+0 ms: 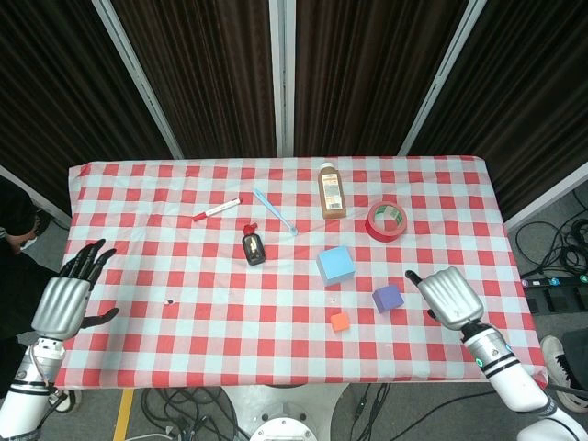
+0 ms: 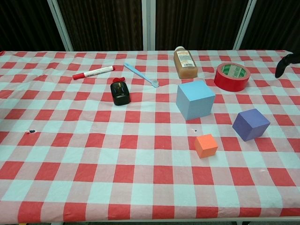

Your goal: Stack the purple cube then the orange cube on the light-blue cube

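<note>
The light-blue cube (image 1: 336, 265) (image 2: 195, 99) stands right of the table's middle. Nearer the front lie the purple cube (image 1: 388, 298) (image 2: 251, 124) and the smaller orange cube (image 1: 340, 322) (image 2: 206, 145), each apart from the others. My right hand (image 1: 450, 296) hovers just right of the purple cube, back up, thumb out, holding nothing; the chest view shows only a dark fingertip (image 2: 284, 63) of it at the right edge. My left hand (image 1: 64, 299) is at the table's left edge, fingers spread and empty.
A red tape roll (image 1: 387, 220) (image 2: 231, 76) and a brown bottle (image 1: 331, 191) (image 2: 186, 62) sit behind the cubes. A black object (image 1: 254, 246) (image 2: 120, 93), a blue spoon (image 1: 276, 212) and a red marker (image 1: 217, 210) lie left of centre.
</note>
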Motion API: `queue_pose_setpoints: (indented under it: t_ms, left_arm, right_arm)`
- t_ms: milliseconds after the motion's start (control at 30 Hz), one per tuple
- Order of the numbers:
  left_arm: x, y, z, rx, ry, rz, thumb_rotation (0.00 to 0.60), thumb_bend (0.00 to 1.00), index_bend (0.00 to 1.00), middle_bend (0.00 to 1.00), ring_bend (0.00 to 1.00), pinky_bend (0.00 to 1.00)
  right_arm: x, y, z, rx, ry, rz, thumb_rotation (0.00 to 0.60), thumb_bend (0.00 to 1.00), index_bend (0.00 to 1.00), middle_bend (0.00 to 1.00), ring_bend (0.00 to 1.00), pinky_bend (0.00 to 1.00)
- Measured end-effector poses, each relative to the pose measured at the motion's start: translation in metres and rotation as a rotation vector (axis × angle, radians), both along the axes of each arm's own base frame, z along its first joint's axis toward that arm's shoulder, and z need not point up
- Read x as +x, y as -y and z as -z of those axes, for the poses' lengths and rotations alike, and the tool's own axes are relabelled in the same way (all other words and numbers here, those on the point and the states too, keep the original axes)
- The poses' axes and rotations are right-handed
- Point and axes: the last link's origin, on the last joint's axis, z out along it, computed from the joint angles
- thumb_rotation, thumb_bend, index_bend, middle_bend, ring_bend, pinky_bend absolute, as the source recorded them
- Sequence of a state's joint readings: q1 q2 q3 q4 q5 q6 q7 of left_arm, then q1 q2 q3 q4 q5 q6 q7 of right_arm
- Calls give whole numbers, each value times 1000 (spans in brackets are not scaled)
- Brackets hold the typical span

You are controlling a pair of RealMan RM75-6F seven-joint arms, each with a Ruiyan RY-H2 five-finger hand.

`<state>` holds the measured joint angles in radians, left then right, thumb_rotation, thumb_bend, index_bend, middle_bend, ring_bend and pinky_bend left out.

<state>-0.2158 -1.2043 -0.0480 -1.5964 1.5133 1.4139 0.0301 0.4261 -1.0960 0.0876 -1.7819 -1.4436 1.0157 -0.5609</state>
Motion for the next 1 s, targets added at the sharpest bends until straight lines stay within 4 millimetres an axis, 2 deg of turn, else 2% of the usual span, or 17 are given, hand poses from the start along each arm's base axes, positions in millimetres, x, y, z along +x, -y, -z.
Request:
queue_pose_setpoints:
  t_ms: [300, 800, 1000]
  left_arm:
    - [-2, 1, -1, 4, 2, -6, 600, 157, 153, 116, 65, 210]
    - [-9, -2, -5, 11, 5, -14, 600, 157, 153, 115, 65, 210]
    - [-10, -1, -5, 8, 5, -15, 600, 157, 153, 115, 65, 210]
  right_arm:
    - [3, 13, 34, 71, -42, -16, 600, 45, 269, 1000, 1000, 968]
    - [-13, 21, 63, 47, -30, 65, 600, 58, 264, 1000, 1000, 970]
    - [-13, 23, 75, 48, -10, 78, 600, 64, 288, 1000, 1000, 971]
